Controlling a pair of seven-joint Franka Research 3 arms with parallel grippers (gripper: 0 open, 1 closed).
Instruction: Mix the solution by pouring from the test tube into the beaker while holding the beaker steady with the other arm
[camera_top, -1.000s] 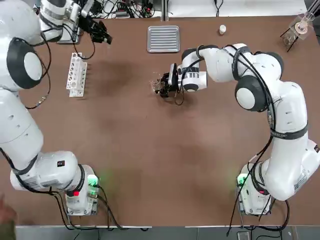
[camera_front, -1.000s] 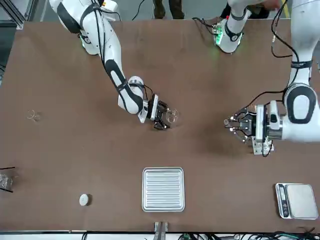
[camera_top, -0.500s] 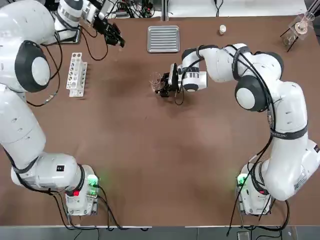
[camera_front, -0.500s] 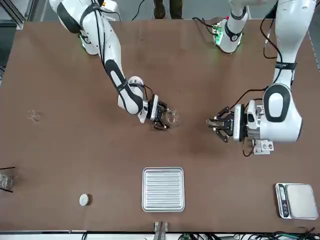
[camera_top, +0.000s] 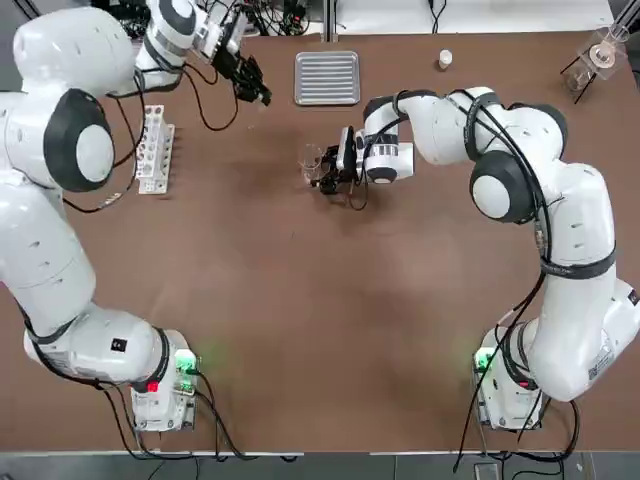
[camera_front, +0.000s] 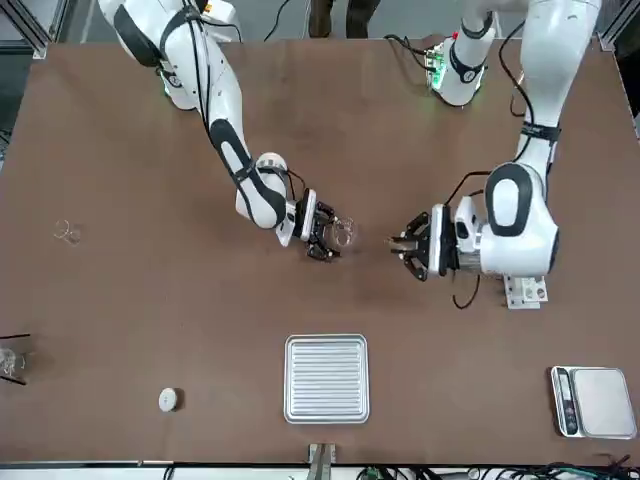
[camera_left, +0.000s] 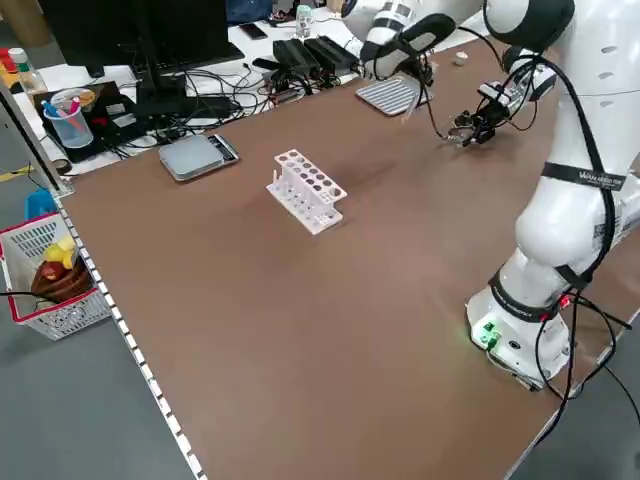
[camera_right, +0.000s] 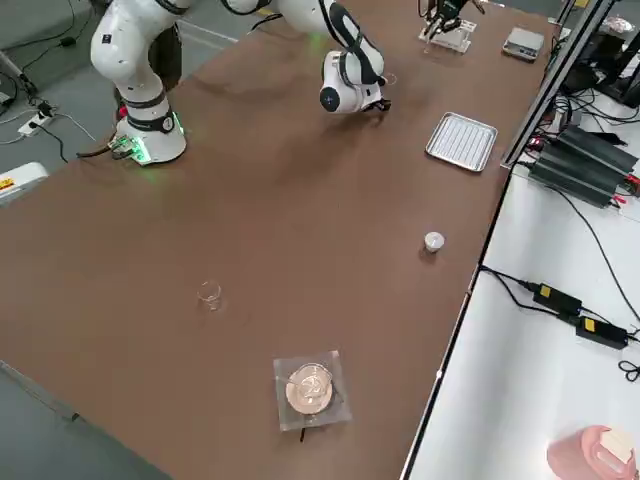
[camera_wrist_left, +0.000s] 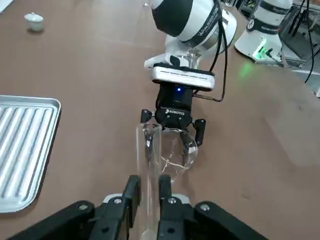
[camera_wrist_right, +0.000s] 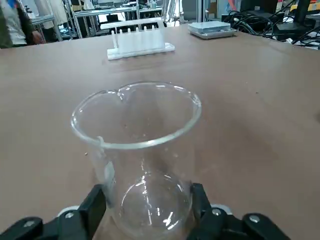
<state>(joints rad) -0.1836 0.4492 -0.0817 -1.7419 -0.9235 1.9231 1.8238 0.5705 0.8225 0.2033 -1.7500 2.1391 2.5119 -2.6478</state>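
Beaker (camera_top: 311, 158) sits clamped between the right gripper's (camera_top: 325, 172) fingers, just above the middle of the top view; the left gripper (camera_top: 258, 88), farther to the upper left, has its fingers closed on the test tube (camera_wrist_left: 149, 180). A ribbed metal tray (camera_top: 327, 78) lies at upper centre, near both grippers. The white rack (camera_top: 154, 152) stands at upper left, the left arm's cable looping close by. A small white pot (camera_top: 445, 59) stands right of the tray; the scale (camera_front: 594, 402) fills the front view's lower right.

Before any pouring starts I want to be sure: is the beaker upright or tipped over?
Upright: in the right wrist view, the beaker shows its open rim on top, between the right gripper's fingers.
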